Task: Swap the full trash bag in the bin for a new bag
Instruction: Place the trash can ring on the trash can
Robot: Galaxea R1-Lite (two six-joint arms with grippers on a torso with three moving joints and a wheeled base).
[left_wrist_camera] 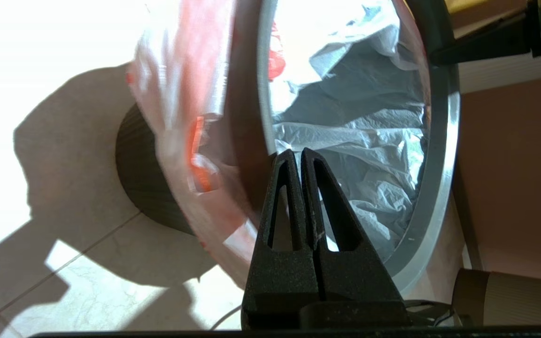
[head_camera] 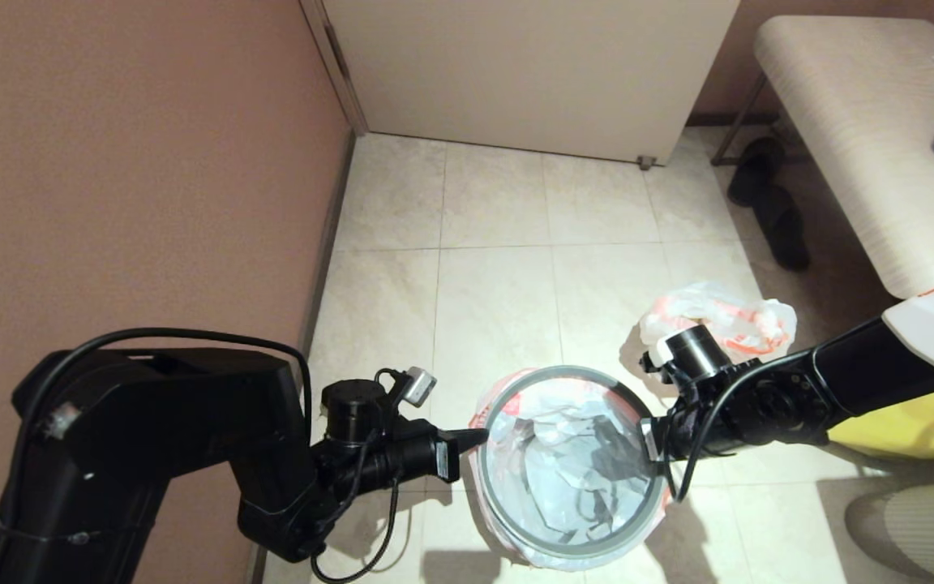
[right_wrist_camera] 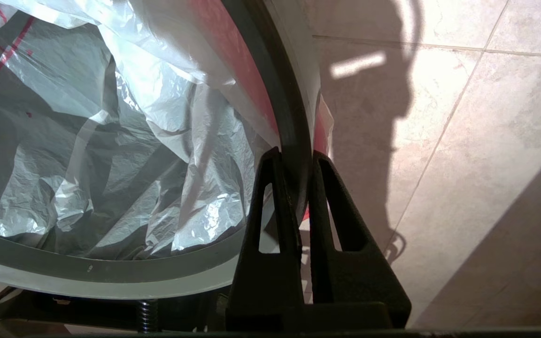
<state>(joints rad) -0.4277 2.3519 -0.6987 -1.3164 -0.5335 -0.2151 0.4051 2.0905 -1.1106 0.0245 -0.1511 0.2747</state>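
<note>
The black bin (left_wrist_camera: pixel 134 173) stands on the floor tiles, lined with the limp new bag (head_camera: pixel 572 466), whose orange-pink band folds over the outside (left_wrist_camera: pixel 195 141). The grey hoop rim (head_camera: pixel 516 381) lies around the bin's mouth over the bag. My right gripper (head_camera: pixel 649 442) is shut on the hoop's right side, and the hoop (right_wrist_camera: pixel 111 277) passes between its fingers (right_wrist_camera: pixel 270 188). My left gripper (head_camera: pixel 475 438) is shut, its tips against the hoop's left side (left_wrist_camera: pixel 439 188). The full trash bag (head_camera: pixel 718 320) sits on the floor behind the right arm.
A brown wall runs close along the left. A pale door stands at the back. A bench (head_camera: pixel 856 146) with small items is at the right, with black slippers (head_camera: pixel 767 203) beneath. A yellow fabric bag (head_camera: pixel 905 422) lies under my right arm.
</note>
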